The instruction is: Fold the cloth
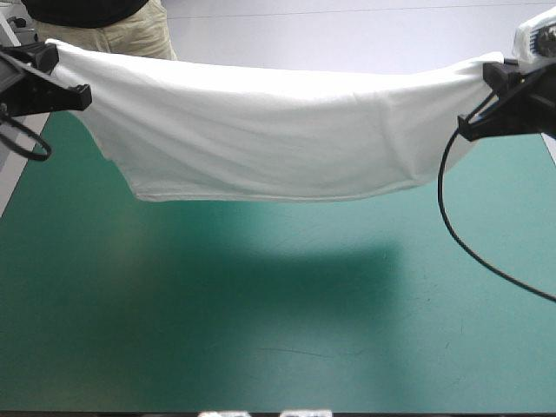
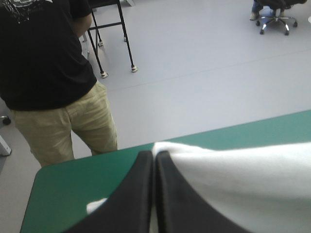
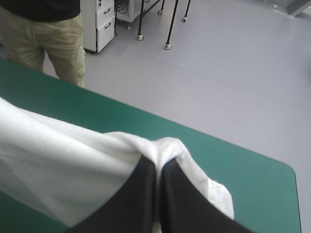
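The white T-shirt hangs stretched in the air between both arms, above the far half of the teal-green table. Its lower hem sags free of the cover and casts a shadow. My left gripper is shut on the shirt's left top corner. In the left wrist view the black fingers meet in an arch, with white cloth running off to one side. My right gripper pinches the right top corner. The right wrist view shows its fingers pressed together, cloth bunched over their tips.
The near half of the table under the shirt shows only bare cover and shadow. The table's far edge runs just beyond both grippers.
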Tool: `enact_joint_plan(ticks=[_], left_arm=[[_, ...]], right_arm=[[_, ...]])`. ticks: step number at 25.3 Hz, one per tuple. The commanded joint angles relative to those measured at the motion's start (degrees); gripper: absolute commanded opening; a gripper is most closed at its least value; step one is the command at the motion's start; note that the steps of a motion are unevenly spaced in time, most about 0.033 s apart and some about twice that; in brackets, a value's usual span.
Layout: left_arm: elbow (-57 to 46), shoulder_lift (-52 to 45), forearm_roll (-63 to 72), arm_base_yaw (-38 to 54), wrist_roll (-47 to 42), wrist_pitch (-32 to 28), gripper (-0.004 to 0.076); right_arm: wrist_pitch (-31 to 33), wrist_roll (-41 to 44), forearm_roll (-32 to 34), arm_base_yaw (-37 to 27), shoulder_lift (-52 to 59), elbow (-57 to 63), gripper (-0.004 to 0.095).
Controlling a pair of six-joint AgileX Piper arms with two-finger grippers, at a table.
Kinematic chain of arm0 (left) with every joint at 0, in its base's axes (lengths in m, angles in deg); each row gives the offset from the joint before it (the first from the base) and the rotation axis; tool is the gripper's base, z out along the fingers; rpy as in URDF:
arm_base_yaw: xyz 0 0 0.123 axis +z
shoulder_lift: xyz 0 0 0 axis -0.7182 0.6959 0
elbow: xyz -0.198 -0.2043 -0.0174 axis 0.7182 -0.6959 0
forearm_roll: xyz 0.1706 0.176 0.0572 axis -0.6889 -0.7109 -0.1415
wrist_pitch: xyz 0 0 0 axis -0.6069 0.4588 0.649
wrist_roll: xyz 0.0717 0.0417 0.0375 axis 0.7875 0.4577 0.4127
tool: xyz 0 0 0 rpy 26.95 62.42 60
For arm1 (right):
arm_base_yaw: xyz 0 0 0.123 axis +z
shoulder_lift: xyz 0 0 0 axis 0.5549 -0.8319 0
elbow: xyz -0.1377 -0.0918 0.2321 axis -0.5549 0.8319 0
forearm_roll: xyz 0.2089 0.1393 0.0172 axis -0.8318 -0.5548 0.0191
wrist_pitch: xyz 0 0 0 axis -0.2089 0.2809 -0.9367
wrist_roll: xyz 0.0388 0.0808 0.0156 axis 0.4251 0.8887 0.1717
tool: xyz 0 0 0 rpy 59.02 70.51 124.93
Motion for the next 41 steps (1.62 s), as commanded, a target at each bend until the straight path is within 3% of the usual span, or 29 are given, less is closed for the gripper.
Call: enact_joint_plan(ticks=[1, 2, 4, 8, 12, 18, 23, 27, 31, 41], left_arm=[[1.6, -2.8, 0.3, 0.1, 0.1, 4.1, -0.0009], [1.6, -3.6, 0.3, 0.1, 0.1, 9.8, -0.0009], [1.2, -3.8, 0.5, 0.1, 0.1, 15.3, -0.0009], [-1.9, -3.8, 1.0, 0.1, -0.7, 8.8, -0.0009], [-2.4, 1.6, 2.8, 0.1, -0.3, 1.9, -0.0009], [-2.4, 11.9, 2.8, 0.1, -0.5, -19.2, -0.0009], [-2.4, 16.2, 2.7, 0.1, -0.6, -39.9, -0.0009], [-2.4, 17.2, 2.6, 0.1, -0.6, -48.7, -0.0009], [-2.4, 18.5, 2.6, 0.1, -0.6, -44.9, -0.0009], [-2.4, 27.5, 2.6, 0.1, -0.6, -10.5, -0.0009]], right_arm=[[3.9, 1.4, 0.2, 0.0, 3.2, -1.6, -0.0017], [9.0, 2.4, 0.2, 0.0, 4.3, -1.6, -0.0017], [9.4, 4.8, 0.9, 0.0, 6.1, -0.7, -0.0017], [8.4, 5.8, 0.8, 0.0, 5.4, -0.7, -0.0017], [4.1, 4.4, 0.8, 0.0, -2.3, -0.7, -0.0017], [-10.7, 4.4, 1.0, 0.0, -18.3, -4.4, -0.0017], [-18.5, 4.7, 1.1, 0.0, -26.7, -13.0, -0.0017], [-23.9, 5.1, 0.4, 0.0, -29.6, -18.7, -0.0017], [-24.3, 5.0, -2.8, 0.0, -30.7, -18.9, -0.0017], [-7.4, 2.1, -3.0, 0.0, -35.9, -11.4, -0.0017]])
